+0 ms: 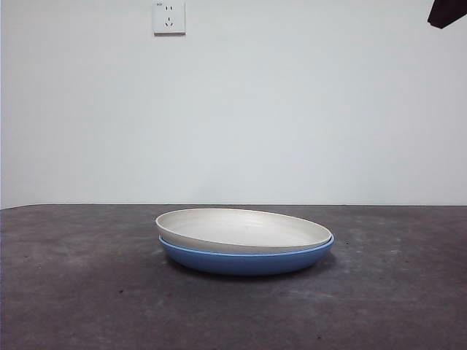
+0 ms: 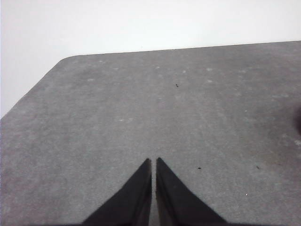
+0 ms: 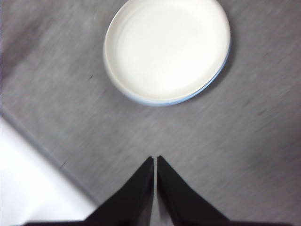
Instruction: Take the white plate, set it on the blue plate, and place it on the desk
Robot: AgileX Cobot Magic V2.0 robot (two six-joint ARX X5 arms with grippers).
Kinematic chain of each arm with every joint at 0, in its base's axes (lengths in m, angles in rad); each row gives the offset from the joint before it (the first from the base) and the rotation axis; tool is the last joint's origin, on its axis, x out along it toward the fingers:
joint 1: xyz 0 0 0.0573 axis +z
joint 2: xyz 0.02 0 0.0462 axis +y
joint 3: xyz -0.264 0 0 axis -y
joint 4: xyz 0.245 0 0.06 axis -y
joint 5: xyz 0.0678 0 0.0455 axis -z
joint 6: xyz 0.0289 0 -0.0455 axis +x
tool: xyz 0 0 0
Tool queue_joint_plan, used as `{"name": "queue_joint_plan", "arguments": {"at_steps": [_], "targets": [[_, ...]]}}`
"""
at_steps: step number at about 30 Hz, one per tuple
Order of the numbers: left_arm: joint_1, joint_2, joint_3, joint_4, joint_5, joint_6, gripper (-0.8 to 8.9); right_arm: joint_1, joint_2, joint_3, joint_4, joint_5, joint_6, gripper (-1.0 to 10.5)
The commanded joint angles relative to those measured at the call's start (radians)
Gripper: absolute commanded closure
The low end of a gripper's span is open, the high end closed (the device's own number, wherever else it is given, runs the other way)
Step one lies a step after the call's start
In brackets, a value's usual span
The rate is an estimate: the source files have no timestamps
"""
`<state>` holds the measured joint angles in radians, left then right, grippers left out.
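The white plate [image 1: 244, 230] rests inside the blue plate [image 1: 248, 260] at the middle of the desk [image 1: 73, 292], sitting slightly tilted. In the right wrist view the white plate [image 3: 167, 47] nearly covers the blue plate [image 3: 164, 101], of which only a thin rim shows. My right gripper [image 3: 154, 160] is shut and empty, held high above the desk and away from the plates. My left gripper [image 2: 153, 161] is shut too, over bare desk [image 2: 141, 103] with no plate in its view. A black arm tip [image 1: 446, 11] shows at the top right corner of the front view.
A white wall with a socket [image 1: 168, 17] stands behind the desk. The desk's edge [image 3: 42, 150] runs near the right gripper, with pale floor beyond. The left wrist view shows the desk's rounded far corner [image 2: 70, 59].
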<state>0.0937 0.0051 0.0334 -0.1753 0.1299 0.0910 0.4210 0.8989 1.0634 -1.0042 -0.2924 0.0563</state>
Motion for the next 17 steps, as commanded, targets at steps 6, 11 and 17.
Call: {"name": "queue_joint_plan", "arguments": {"at_steps": [6, 11, 17], "targets": [[0.000, -0.002, -0.021, -0.005, 0.000, -0.003, 7.97, -0.245, -0.214, -0.091, 0.270, -0.050, -0.057, 9.4], [0.000, -0.002, -0.021, -0.005, 0.000, -0.003, 7.97, -0.393, -0.399, -0.302, 0.510, -0.039, -0.061, 9.4], [0.000, -0.002, -0.021, -0.005, 0.000, -0.003, 7.96, -0.441, -0.620, -0.603, 0.797, 0.045, -0.051, 9.4]]}}
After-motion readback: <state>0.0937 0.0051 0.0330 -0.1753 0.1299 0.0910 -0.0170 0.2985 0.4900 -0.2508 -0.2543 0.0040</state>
